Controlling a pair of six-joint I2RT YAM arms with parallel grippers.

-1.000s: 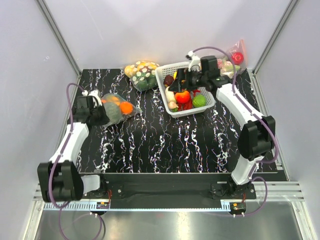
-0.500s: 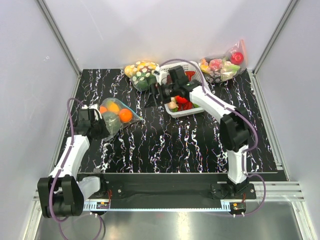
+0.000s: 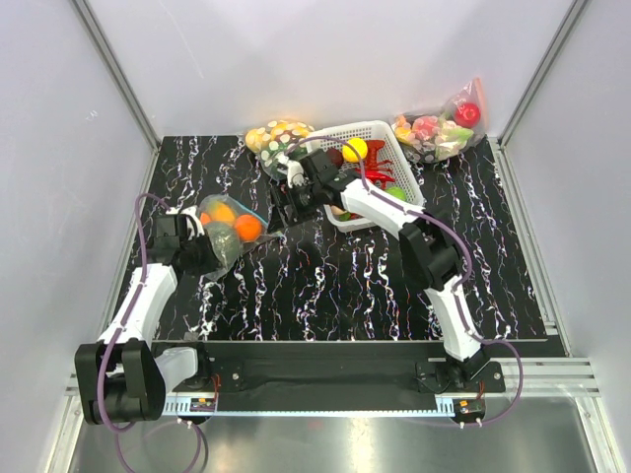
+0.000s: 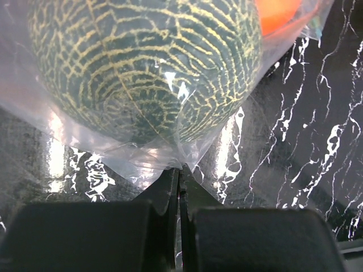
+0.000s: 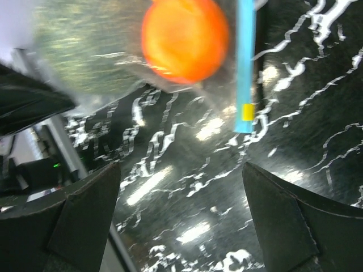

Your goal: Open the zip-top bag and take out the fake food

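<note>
Zip-top bag [image 3: 225, 225]: clamped at clear plastic edge by my left claw [image 4: 178, 173], fingers pressed fully together on film. Bag at 9 o'clock side of table [image 3: 325, 286]. Fake food inside: dark green netted ball [image 4: 142, 62] just past fingertips, orange fruit [image 5: 184, 37] at its 1 o'clock in left wrist view. My right claw [image 3: 283, 210] spread wide, gripping nothing, near bag's 3 o'clock side, facing teal zip strip [image 5: 245, 62]. White basket [image 3: 375, 126] at table's 1 o'clock.
</note>
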